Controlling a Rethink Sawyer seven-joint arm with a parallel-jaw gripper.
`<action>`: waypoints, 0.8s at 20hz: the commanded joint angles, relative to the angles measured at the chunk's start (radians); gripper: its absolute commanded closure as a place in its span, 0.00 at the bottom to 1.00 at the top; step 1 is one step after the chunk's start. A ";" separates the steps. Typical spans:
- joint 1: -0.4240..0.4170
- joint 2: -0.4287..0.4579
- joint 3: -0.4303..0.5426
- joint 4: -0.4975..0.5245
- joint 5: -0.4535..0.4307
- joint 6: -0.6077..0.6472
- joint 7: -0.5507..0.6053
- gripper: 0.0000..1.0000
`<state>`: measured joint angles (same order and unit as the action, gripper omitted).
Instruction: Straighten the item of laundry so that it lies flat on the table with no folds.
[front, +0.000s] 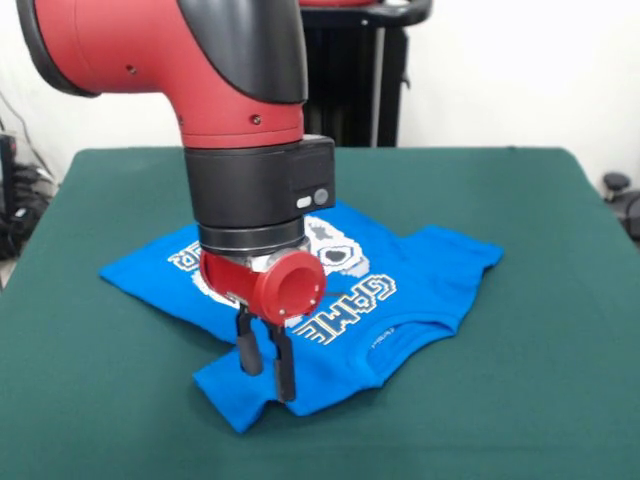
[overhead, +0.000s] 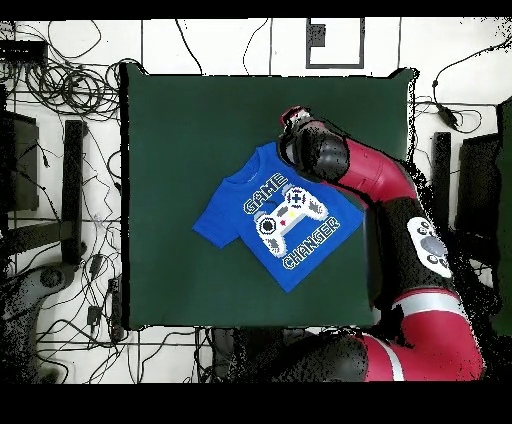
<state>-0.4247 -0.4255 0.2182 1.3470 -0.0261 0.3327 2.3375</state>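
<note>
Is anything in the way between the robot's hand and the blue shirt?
No, nothing visible is in the way. The hand is right over the near sleeve of the blue T-shirt, its two fingers a little apart and pointing down at the cloth. Only the shirt lies on the green table.

A robotics lab — loose cables (overhead: 70, 85) sprawl over the floor round the felt-topped table (overhead: 200, 120).

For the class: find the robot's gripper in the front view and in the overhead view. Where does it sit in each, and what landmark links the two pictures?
Front view: the gripper is left of centre, low, its two dark fingers slightly apart over the T-shirt's near sleeve.
Overhead view: the gripper shows right of centre, near the top, at the shirt's upper edge; fingers unclear.
Shared landmark: the white GAME lettering.
</note>
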 joint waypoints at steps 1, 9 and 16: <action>0.001 0.028 0.130 0.126 0.007 -0.001 0.032 0.00; 0.015 0.074 0.116 0.073 -0.012 -0.004 0.022 0.00; 0.047 0.147 0.077 -0.019 -0.033 -0.018 0.011 0.00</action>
<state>-0.4185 -0.3992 0.2497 1.3346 -0.0295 0.3327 2.3375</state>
